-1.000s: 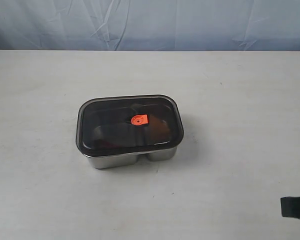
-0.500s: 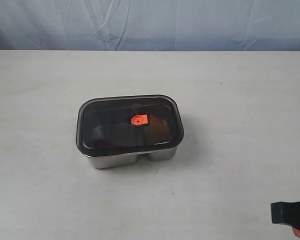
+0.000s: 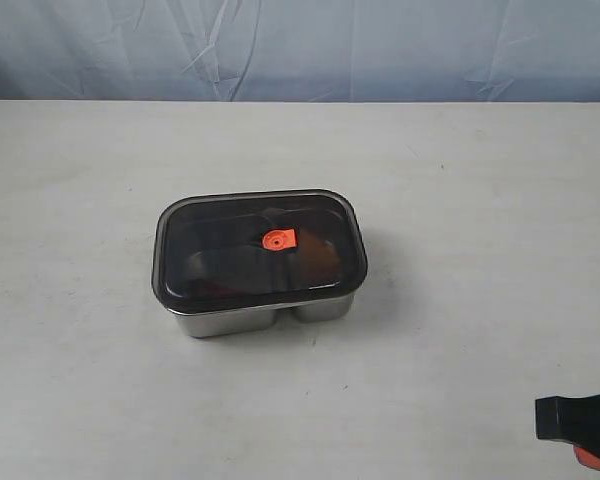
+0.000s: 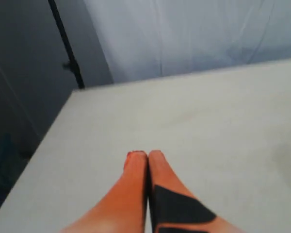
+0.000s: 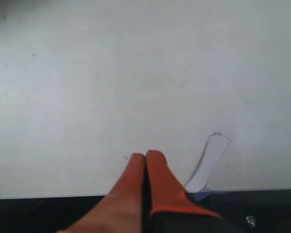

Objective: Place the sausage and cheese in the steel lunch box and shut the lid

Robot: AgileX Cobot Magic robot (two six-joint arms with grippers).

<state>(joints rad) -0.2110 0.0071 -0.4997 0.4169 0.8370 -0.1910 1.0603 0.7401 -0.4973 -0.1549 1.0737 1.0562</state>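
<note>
Exterior view shows the steel lunch box [image 3: 230, 322], the lid [image 3: 220, 250] seated on it, lying well apart from the right gripper [image 5: 144, 156], off toward its left, while both that gripper and the left gripper [image 4: 148, 154] have jaws pressed together, empty.

You have the steel lunch box [image 3: 230, 320] standing just left of centre on the surface [image 3: 460, 200]. The lid [image 3: 220, 255] is seated flat on it, with the orange valve [image 3: 278, 239] in the lid's middle. At the near right corner, part of the right end effector [image 3: 578, 420] shows, well apart from the box.
</note>
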